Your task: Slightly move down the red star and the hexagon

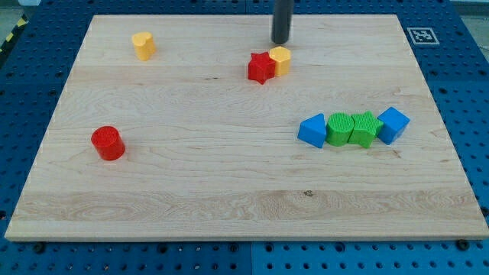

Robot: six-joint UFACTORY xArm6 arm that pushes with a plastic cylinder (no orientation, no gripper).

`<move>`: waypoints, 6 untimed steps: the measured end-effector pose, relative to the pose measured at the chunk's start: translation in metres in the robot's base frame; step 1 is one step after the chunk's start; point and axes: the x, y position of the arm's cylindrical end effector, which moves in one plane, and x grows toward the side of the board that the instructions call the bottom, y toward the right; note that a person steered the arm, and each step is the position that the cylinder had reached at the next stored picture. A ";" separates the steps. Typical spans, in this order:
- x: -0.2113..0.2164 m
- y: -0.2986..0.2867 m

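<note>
Nearest sits the red cylinder [108,143] at left, while far back the red star [260,67] touches the yellow hexagon [280,59] on its right — my tip [280,41], a bare rod without jaws, stands just behind them.

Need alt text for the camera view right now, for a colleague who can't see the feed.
My tip sits just behind the touching red star and yellow hexagon near the wooden board's top centre. A row of two blue and two green blocks lies at the view's right; a red cylinder and another yellow block sit left.
</note>
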 end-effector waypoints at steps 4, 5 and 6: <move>0.061 -0.005; 0.046 -0.008; 0.045 -0.008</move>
